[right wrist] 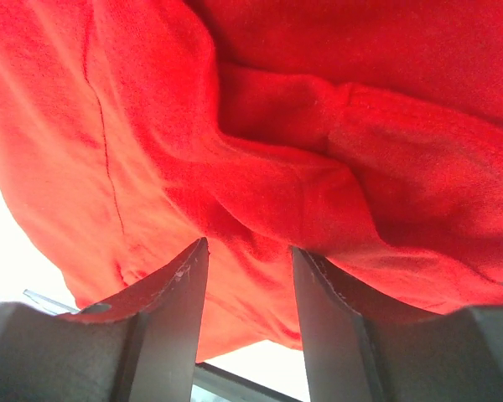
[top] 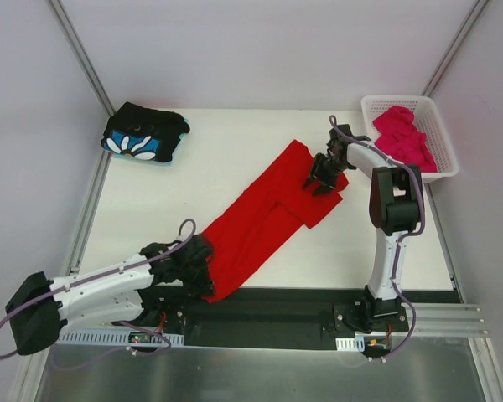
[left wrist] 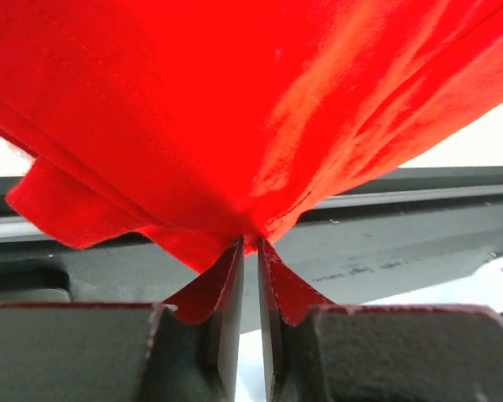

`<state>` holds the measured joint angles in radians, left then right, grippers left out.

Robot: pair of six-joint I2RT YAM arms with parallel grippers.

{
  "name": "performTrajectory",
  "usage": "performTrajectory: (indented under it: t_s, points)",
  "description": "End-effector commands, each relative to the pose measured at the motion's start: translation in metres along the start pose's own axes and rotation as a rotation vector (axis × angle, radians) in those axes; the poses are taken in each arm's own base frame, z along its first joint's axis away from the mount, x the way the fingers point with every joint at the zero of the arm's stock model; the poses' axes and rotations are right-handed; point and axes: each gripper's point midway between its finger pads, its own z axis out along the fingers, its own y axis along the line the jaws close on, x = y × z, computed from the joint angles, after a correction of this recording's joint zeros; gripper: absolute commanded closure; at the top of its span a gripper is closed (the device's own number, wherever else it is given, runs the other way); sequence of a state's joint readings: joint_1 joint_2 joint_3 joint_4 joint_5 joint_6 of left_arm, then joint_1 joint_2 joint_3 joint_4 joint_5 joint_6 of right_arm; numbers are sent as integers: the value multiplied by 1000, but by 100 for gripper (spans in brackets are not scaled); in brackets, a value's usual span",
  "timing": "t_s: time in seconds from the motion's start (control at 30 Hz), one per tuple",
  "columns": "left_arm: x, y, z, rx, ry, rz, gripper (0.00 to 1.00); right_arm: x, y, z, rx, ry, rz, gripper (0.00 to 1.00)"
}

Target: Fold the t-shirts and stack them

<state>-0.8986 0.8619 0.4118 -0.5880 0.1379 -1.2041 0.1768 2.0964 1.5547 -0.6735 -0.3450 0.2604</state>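
Note:
The red t-shirt lies stretched in a long diagonal band from the table's near edge toward the far right. My left gripper holds its near end; in the left wrist view the gripper is pinched shut on a bunched point of the red t-shirt. My right gripper sits on the far end, its fingers apart in the right wrist view with a loose fold of the red t-shirt between them. The black flower-print t-shirt lies folded at far left. The magenta-pink t-shirt is in the basket.
A white lattice basket stands at the far right corner. The dark base rail runs along the near edge under the red shirt's lower end. White table surface shows between the shirts.

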Motion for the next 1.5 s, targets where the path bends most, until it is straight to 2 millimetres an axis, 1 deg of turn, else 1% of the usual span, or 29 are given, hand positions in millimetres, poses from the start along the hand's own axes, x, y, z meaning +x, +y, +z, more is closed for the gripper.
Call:
performTrajectory:
  t_s: [0.0, 0.03, 0.2, 0.23, 0.27, 0.33, 0.37, 0.57, 0.67, 0.77, 0.8, 0.9, 0.93, 0.97, 1.0, 1.03, 1.07, 1.1, 1.13, 1.17, 1.2, 1.23, 1.27, 1.3, 1.33, 1.37, 1.4, 1.43, 1.47]
  points:
    - [10, -5, 5, -128, -13, -27, 89, -14, 37, -1, -125, 0, -21, 53]
    - [13, -6, 7, -146, -2, -17, 89, -13, 37, 5, -126, 15, -12, 53]
    - [31, -17, 13, -187, 24, 21, 90, -22, 47, 14, -165, 26, -14, 52]
    - [35, -17, 14, -192, 32, 41, 90, -30, 54, 11, -184, 11, -23, 52]
    - [37, -18, 14, -192, 33, 44, 90, -31, 54, 19, -187, 25, -16, 52]
    - [41, -20, 14, -194, 36, 46, 90, -42, 67, 15, -220, 12, -33, 52]
    - [42, -21, 14, -194, 36, 48, 90, -46, 67, 20, -219, 13, -31, 52]
    - [43, -28, 10, -171, 34, 57, 90, -70, 89, 16, -281, -14, -63, 52]
    - [42, -31, 8, -161, 29, 62, 90, -72, 93, 20, -300, -1, -79, 51]
    - [39, -38, 3, -148, 17, 76, 90, -73, 103, 11, -342, -6, -121, 51]
    - [39, -40, 1, -147, 14, 84, 90, -68, 108, 6, -371, 14, -134, 51]
    - [34, -42, -8, -155, -16, 112, 90, -48, 128, -30, -414, -9, -243, 51]
    - [26, -36, -11, -183, -53, 122, 90, -35, 134, -53, -422, -37, -296, 50]
    - [21, -39, -17, -185, -80, 135, 90, -19, 145, -68, -427, -57, -374, 50]
    - [15, -38, -22, -192, -115, 161, 90, -7, 145, -78, -404, -67, -401, 49]
    - [1, -33, -27, -227, -182, 173, 90, 12, 148, -106, -407, -97, -437, 49]
    - [-8, -38, -32, -217, -217, 179, 90, 32, 149, -111, -397, -89, -460, 48]
    - [-16, -38, -34, -220, -232, 222, 90, 41, 146, -116, -382, -107, -466, 48]
    - [-34, -37, -36, -231, -257, 184, 89, 53, 145, -125, -380, -126, -477, 48]
    - [-43, -46, -37, -203, -266, 188, 89, 81, 133, -127, -365, -113, -483, 48]
    - [-53, -48, -37, -197, -256, 275, 89, 86, 123, -130, -312, -152, -495, 47]
    - [-74, -49, -40, -196, -271, 233, 89, 97, 111, -128, -264, -151, -499, 47]
    - [-86, -61, -45, -182, -287, 245, 89, 116, 93, -117, -207, -115, -506, 47]
    - [-98, -65, -50, -178, -295, 301, 89, 124, 78, -126, -145, -161, -520, 47]
    - [-108, -70, -53, -171, -305, 312, 89, 131, 67, -125, -104, -170, -519, 47]
    - [-131, -78, -60, -166, -334, 281, 89, 143, 60, -125, -82, -173, -536, 47]
    - [-139, -86, -63, -134, -330, 311, 89, 155, 37, -123, -25, -183, -529, 47]
    - [-147, -92, -65, -109, -334, 309, 89, 162, 29, -125, -8, -195, -516, 47]
    - [-165, -94, -68, -90, -340, 269, 89, 170, 21, -124, 6, -198, -519, 47]
